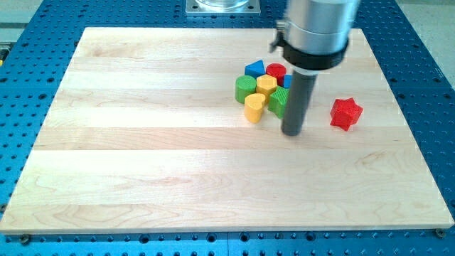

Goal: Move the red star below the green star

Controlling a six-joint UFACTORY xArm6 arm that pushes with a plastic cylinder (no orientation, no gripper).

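Seven clustered blocks (263, 89) left of my tip (292, 133); red star (346, 114) right; no claw.

Rod's tip (292, 133) is resting on the wooden board (142, 156), just right of a tight cluster: two blue blocks (254, 68), red cylinder (276, 72), green cylinder (246, 87), yellow block (266, 85), a second yellow block (254, 107), green star (278, 102) partly hidden behind the rod. Red star (346, 113) is sitting alone, right of the tip, apart from everything.
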